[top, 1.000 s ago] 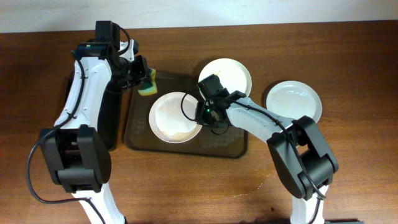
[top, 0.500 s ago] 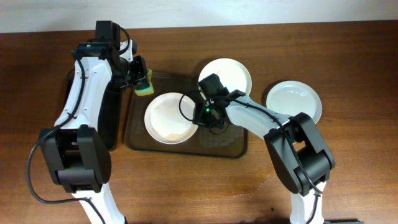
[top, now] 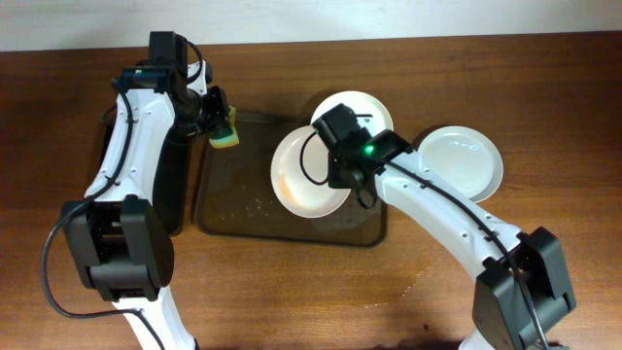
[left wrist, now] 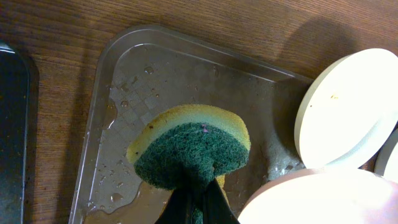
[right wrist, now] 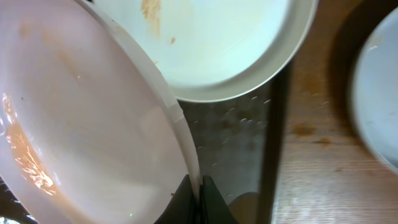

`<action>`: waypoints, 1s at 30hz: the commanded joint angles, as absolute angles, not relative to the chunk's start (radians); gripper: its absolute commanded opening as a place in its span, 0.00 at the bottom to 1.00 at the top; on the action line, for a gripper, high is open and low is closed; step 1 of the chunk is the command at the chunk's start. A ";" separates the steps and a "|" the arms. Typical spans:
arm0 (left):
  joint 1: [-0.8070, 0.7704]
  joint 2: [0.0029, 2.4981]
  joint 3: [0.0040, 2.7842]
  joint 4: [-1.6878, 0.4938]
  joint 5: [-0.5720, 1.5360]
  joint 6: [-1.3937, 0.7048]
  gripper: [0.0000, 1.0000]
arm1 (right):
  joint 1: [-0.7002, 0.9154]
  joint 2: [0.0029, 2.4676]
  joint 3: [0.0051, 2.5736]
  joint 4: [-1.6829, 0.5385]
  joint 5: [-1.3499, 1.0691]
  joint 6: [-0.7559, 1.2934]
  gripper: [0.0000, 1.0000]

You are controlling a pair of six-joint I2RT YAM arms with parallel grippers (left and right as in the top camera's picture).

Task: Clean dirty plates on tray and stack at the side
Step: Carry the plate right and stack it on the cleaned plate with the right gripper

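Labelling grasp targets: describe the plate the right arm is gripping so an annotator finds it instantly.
Find the brown tray mid-table; three white plates sit toward its right end. Take the leftmost plate, over the tray's middle. Unlike the back plate and the plate on bare wood, its rim is pinched by the right gripper.

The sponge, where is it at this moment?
In the overhead view, the sponge is held by the left gripper over the tray's upper-left corner.

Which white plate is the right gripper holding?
The smeared plate over the tray, rim pinched in the right gripper. The others lie free: one at the tray's corner, one on the table.
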State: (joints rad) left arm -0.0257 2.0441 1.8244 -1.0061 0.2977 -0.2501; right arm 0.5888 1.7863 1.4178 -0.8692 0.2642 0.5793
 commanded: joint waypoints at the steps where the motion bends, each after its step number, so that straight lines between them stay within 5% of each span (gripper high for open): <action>1: -0.023 2.042 1.839 -1.004 0.290 -0.230 0.01 | 0.657 1.773 1.444 -0.879 0.550 0.566 0.04; 18: -0.023 2.042 1.839 -1.004 0.287 -0.230 0.01 | 1.023 1.773 1.444 -0.878 1.521 0.460 0.04; 30: -0.023 2.042 1.839 -1.004 0.287 -0.230 0.01 | 1.057 1.773 1.444 -0.876 1.499 0.499 0.04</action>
State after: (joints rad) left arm -0.0257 2.0441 1.8244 -1.0061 0.2947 -0.2501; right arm 1.0538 1.7866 1.4231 -0.8753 1.5261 0.4637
